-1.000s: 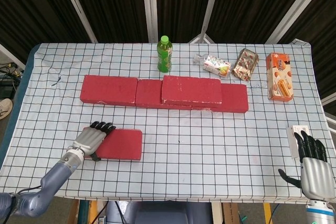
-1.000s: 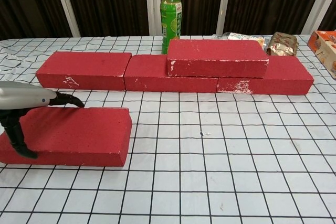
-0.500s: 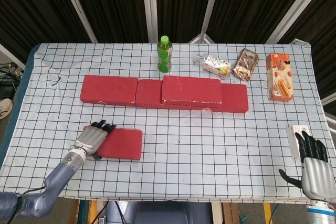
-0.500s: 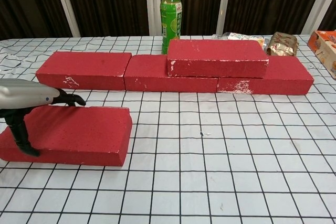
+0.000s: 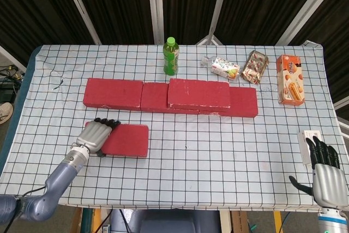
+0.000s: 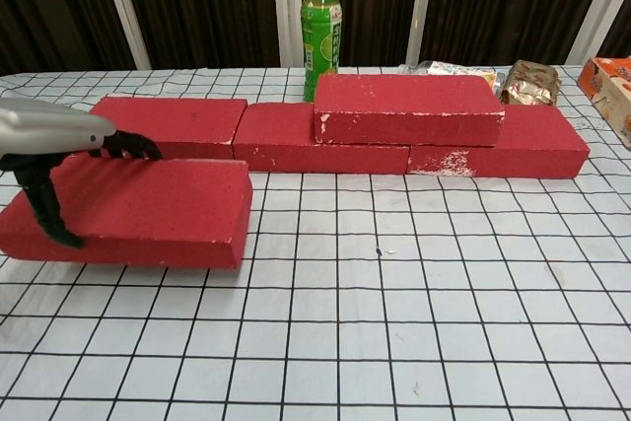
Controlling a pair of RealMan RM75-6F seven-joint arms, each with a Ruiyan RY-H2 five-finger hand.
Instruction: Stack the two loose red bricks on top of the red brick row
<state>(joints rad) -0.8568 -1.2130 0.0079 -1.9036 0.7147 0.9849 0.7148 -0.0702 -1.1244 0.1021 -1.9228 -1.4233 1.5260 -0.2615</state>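
A row of red bricks point(image 5: 113, 94) point(image 6: 168, 127) runs across the middle of the checked table. One red brick point(image 5: 199, 93) point(image 6: 406, 107) lies stacked on its right half. The loose red brick point(image 5: 128, 139) point(image 6: 148, 209) is in front of the row's left end. My left hand point(image 5: 95, 136) point(image 6: 54, 135) grips its left end, fingers over the top and thumb down the near side. In the chest view the brick looks raised a little off the cloth. My right hand point(image 5: 327, 170) hovers at the table's near right edge with its fingers apart, holding nothing.
A green bottle point(image 5: 170, 57) point(image 6: 319, 22) stands just behind the row. Snack packets point(image 5: 226, 68) point(image 5: 255, 66) and an orange carton point(image 5: 289, 79) lie at the back right. A small white box point(image 5: 307, 143) sits by my right hand.
My left hand has lifted the loose brick slightly and carried it a little toward the row. The right hand has stayed still.
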